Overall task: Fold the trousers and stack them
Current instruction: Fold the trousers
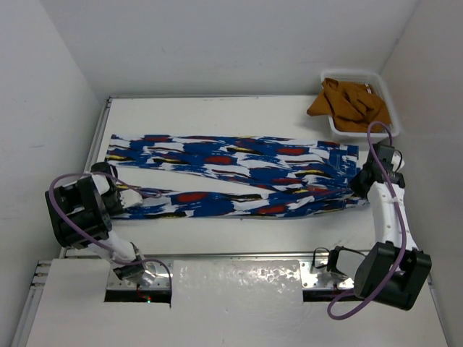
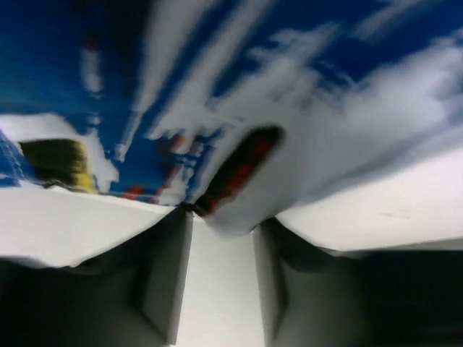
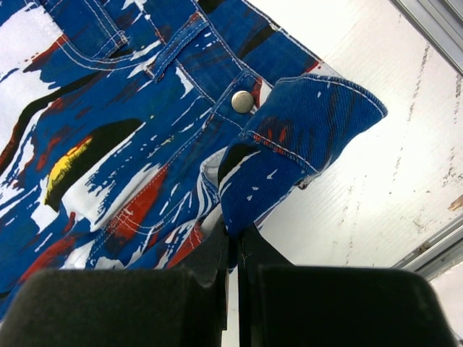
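The trousers [image 1: 239, 170], royal blue with white, red, yellow and black patches, lie flat and stretched left to right across the white table, legs to the left and waist to the right. My left gripper [image 1: 123, 196] is at the hem of the near leg. In the left wrist view [image 2: 221, 217] its fingers stand apart, with the hem of the trousers [image 2: 253, 87] bulging in at the tips. My right gripper [image 1: 359, 182] is at the waist end. In the right wrist view [image 3: 235, 242] it is shut on a folded-over flap of the waistband [image 3: 304, 130] beside the metal button [image 3: 242, 101].
A white bin [image 1: 391, 108] holding a crumpled brown-orange cloth [image 1: 347, 101] stands at the back right corner. White walls close in the table on the left, back and right. A metal rail [image 3: 434, 253] runs along the table edge near the right gripper.
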Tool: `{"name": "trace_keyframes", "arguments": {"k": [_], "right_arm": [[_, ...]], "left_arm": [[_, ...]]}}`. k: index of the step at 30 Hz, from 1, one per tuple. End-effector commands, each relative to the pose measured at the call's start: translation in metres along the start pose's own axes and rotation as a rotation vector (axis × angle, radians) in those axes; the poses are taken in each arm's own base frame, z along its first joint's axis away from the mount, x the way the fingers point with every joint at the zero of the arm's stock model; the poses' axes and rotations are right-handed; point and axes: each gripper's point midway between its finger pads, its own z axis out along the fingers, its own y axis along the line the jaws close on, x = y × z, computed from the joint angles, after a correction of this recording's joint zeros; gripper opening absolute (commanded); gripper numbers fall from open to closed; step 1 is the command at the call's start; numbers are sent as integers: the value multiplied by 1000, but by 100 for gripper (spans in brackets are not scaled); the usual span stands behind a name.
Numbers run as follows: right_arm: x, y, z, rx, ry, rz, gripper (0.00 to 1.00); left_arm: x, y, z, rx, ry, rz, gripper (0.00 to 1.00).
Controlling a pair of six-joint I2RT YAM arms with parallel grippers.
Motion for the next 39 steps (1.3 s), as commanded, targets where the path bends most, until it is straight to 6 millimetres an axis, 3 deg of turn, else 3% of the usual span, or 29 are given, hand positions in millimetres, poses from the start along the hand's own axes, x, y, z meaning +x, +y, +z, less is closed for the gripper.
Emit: {"name": "trace_keyframes", "arguments": {"k": [1, 2, 3, 5, 7, 8, 10, 11, 12, 16, 17, 19, 22, 28, 34, 39], "right_arm": [[-28, 7, -7, -5, -87, -1, 0], [-29, 7, -8, -5, -89, -4, 0], [-31, 6, -10, -1, -92, -11, 0], [-37, 5, -15, 7, -110, -17, 0], [-48, 3, -22, 20, -144, -32, 0], [-56, 4, -28, 20, -167, -44, 0], [-66, 3, -33, 35, -194, -57, 0], [-74, 5, -38, 31, -216, -71, 0], [-79, 6, -40, 31, -226, -77, 0], [-103, 17, -42, 16, -267, -100, 0], [-112, 24, -44, -2, -278, -100, 0], [-122, 34, -40, -25, -291, -107, 0], [-137, 54, -19, -37, -267, -132, 0], [-167, 82, 9, -36, -274, -142, 0], [-167, 97, 39, -36, -221, -189, 0], [-166, 112, 60, -42, -211, -211, 0]], "left_arm": [[-5, 28, 12, -112, -30, -74, 33], [-7, 29, 13, -120, -47, -129, 4], [-14, 38, 9, -139, -93, -160, 0], [-18, 47, 0, -151, -151, -246, 0], [-18, 69, -24, -163, -230, -313, 0], [-15, 86, -43, -182, -273, -360, 0], [-15, 102, -64, -200, -321, -410, 0], [-11, 124, -87, -255, -348, -423, 0], [-18, 125, -96, -234, -397, -423, 0], [-33, 163, -142, -307, -516, -447, 0], [-38, 168, -138, -291, -521, -465, 0], [-46, 190, -151, -321, -546, -477, 0], [-57, 228, -144, -307, -584, -592, 0], [-76, 281, -153, -331, -642, -735, 0], [-106, 284, -134, -311, -587, -699, 0], [-106, 300, -113, -341, -537, -791, 0]]}}
